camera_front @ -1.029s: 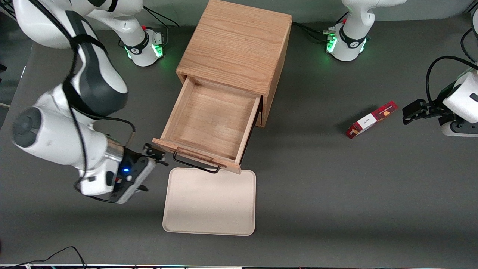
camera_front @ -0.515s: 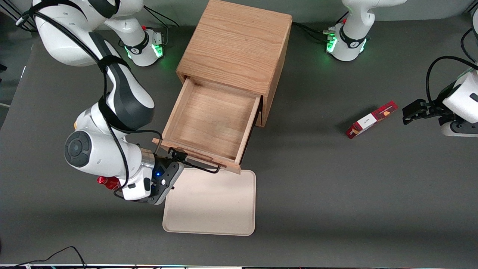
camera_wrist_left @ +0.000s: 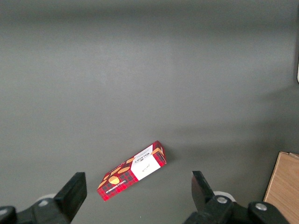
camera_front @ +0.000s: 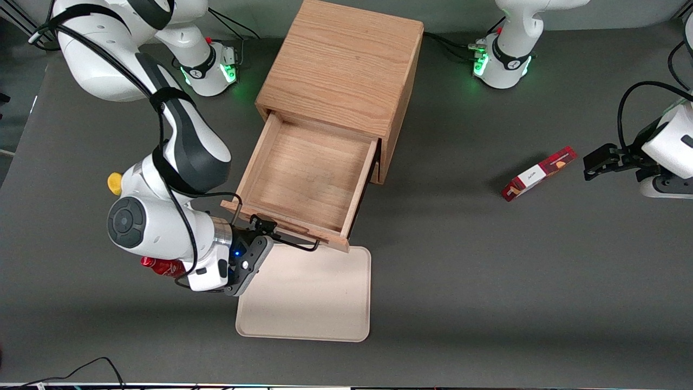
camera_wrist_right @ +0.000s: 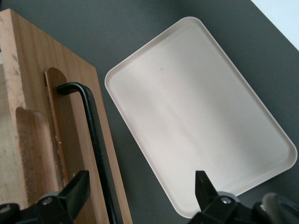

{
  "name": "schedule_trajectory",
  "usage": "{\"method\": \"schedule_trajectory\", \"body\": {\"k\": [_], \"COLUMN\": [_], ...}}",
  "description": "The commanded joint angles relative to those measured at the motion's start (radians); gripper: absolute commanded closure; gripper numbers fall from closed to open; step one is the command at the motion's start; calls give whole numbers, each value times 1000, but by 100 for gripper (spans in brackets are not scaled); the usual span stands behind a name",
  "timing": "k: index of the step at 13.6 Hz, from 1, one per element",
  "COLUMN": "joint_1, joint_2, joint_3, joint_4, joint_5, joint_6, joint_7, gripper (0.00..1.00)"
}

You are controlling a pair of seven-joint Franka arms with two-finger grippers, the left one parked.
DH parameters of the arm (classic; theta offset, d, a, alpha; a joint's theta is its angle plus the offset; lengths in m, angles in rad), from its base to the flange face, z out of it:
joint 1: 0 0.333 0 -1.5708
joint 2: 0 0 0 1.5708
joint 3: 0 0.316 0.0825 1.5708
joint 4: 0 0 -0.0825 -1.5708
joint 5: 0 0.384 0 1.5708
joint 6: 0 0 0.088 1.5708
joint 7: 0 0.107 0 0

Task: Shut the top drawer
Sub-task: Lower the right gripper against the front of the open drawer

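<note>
Fully extended from the oak cabinet (camera_front: 341,70) over the beige tray (camera_front: 308,303), the top drawer (camera_front: 306,173) presents its black wire handle (camera_wrist_right: 96,140) lengthwise just ahead of the gripper (camera_front: 259,227), fingers spread and empty.

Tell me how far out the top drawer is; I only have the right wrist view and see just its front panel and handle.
Observer: The top drawer is pulled well out of the cabinet; much of its floor shows.
Operator: Anything inside it?
Observer: Nothing; the floor is bare wood.
Operator: Where does my gripper sit along the front?
Observer: The gripper, open, is in front of the drawer at the end of the handle toward the working arm, above a corner of the tray.
</note>
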Motion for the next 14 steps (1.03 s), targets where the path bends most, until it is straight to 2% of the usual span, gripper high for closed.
{"method": "schedule_trajectory", "body": {"k": [1,14], "joint_1": [6,9], "joint_2": [16,16], "joint_3": [0,0], "joint_4": [17,-41], "joint_5": [12,9], "joint_6": [-6,-1], "joint_7": [-8,23], "gripper": [0,0]}}
